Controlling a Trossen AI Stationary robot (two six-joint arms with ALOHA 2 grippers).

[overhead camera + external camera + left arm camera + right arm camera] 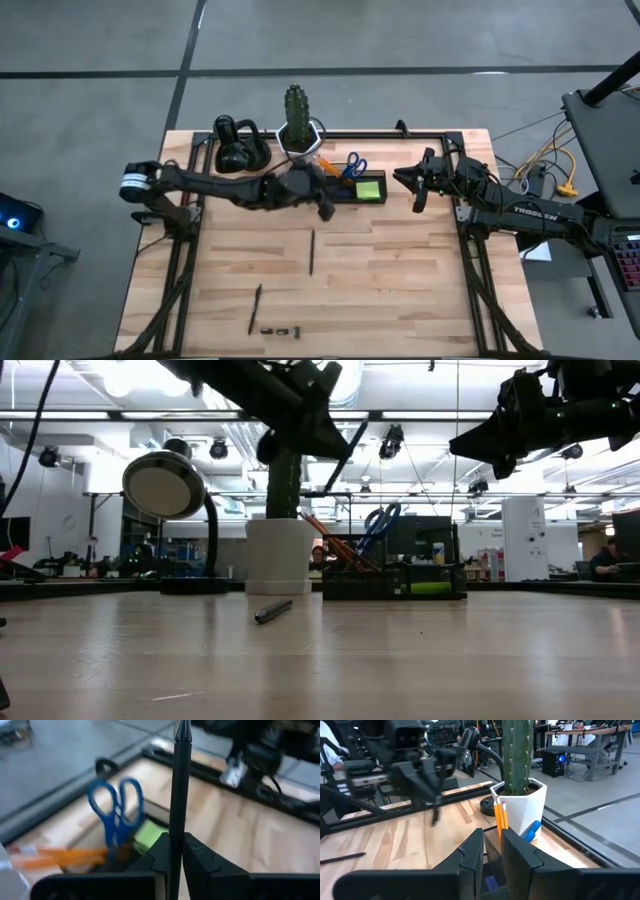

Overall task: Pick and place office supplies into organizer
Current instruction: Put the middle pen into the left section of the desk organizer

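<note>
1. High view: left gripper reaches over the table's far side, just beside the organizer, which sits next to the white cactus pot. The blue scissors, orange pencils and green sticky pad are already in it. Loose on the table: one dark pen mid-table, another near the front, small clips beside it. Right gripper waits just on the organizer's other side; the black lamp-like gadget is irrelevant.

2. Low view: the left arm hangs above the organizer with a thin dark pen slanting down from it, well clear of the box top. A loose pen lies on the wood in front.

3. Left wrist view: fingers pressed onto a dark pen, which stands upright between them; scissors and pencils lie beyond. Judgement: line the pen's lower end over free space in the taller compartment, away from the scissor handles, keep it near vertical, lower before letting go so it won't bounce out.

4. Right wrist view: own fingers spread a little with nothing between; pot and pencils ahead. Best it stays put, clear of the left arm's descent.
</note>
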